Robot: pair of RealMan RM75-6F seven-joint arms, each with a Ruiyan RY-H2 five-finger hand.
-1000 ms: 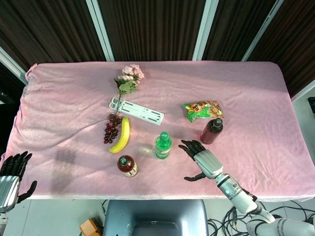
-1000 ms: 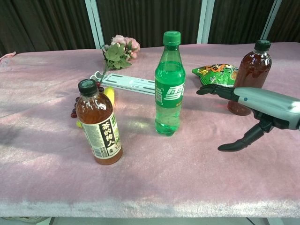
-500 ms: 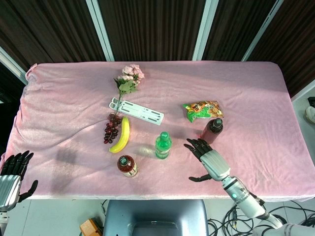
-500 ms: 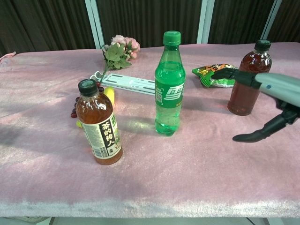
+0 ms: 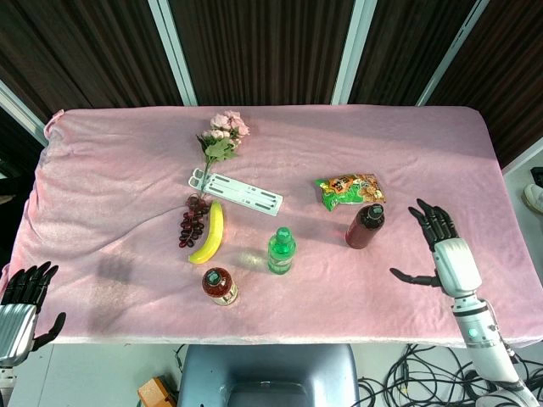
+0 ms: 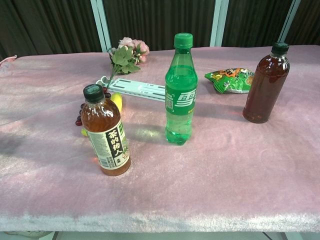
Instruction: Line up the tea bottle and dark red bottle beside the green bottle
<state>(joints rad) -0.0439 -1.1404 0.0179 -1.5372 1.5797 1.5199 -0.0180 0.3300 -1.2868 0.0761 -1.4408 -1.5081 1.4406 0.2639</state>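
The green bottle [image 5: 282,251] [image 6: 180,91] stands upright near the table's front middle. The tea bottle [image 5: 219,286] [image 6: 105,132], amber with a white label and black cap, stands to its left and nearer the front edge. The dark red bottle [image 5: 365,225] [image 6: 266,85] stands upright to the right of the green one, a bit further back. My right hand [image 5: 443,247] hovers open, fingers spread, well to the right of the dark red bottle and apart from it. My left hand [image 5: 19,304] is open off the table's front left corner. Neither hand shows in the chest view.
A snack bag [image 5: 349,188] [image 6: 229,80] lies just behind the dark red bottle. A banana [image 5: 209,232], grapes [image 5: 192,222], a white plastic strip [image 5: 236,190] and a pink flower sprig [image 5: 222,136] lie left of and behind the green bottle. A pink cloth [image 5: 119,170] covers the table.
My right hand has swung from between the green and dark red bottles out to the right, past the dark red bottle, and has left the chest view. The bottles have not moved.
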